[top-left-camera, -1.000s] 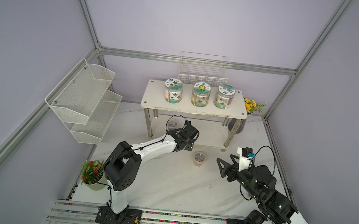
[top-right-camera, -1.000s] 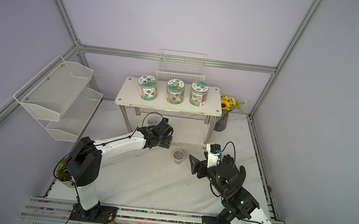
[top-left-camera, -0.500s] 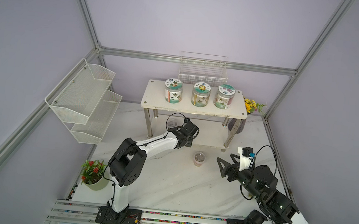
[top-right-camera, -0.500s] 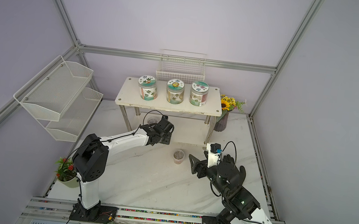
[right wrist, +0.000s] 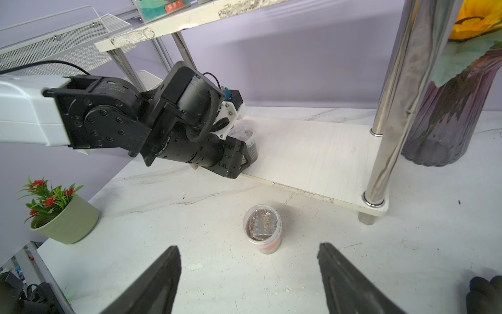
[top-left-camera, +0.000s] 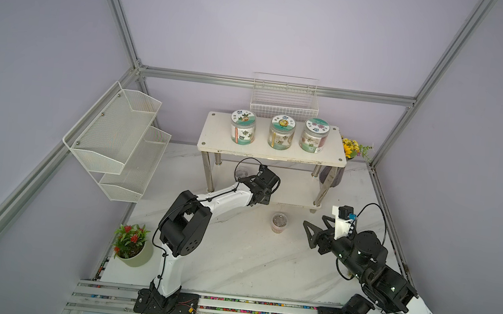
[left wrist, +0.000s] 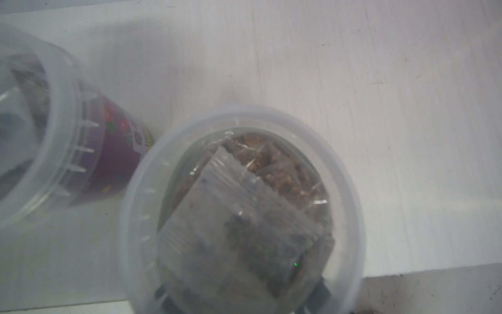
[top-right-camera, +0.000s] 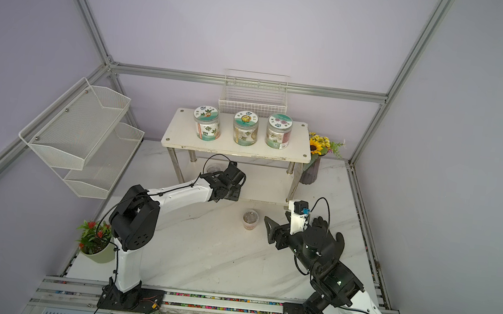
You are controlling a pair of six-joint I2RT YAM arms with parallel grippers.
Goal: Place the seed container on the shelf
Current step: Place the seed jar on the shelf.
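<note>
The shelf (top-left-camera: 271,155) is a two-tier white rack on metal legs at the back. My left gripper (top-left-camera: 268,182) reaches under its top board and is closing on a clear-lidded seed container (left wrist: 244,195) that sits over the lower board (right wrist: 312,157) near its front edge. Dark fingers (left wrist: 322,292) show on either side of the tub. A second seed container (top-left-camera: 279,223) with a reddish label stands on the table in front of the shelf. My right gripper (right wrist: 248,248) is open well above and away from it, empty.
A purple-labelled tub (left wrist: 114,152) stands on the lower board beside the one my left gripper is closing on. Three labelled jars (top-left-camera: 281,132) line the top board. A white mesh rack (top-left-camera: 117,139) hangs left, a wire basket (top-left-camera: 284,103) behind, a vase (right wrist: 456,108) right, a potted plant (top-left-camera: 132,244) front left.
My left gripper pushed a little further under the shelf and began to close on the seed container there. The right arm and the container on the table stayed still.
</note>
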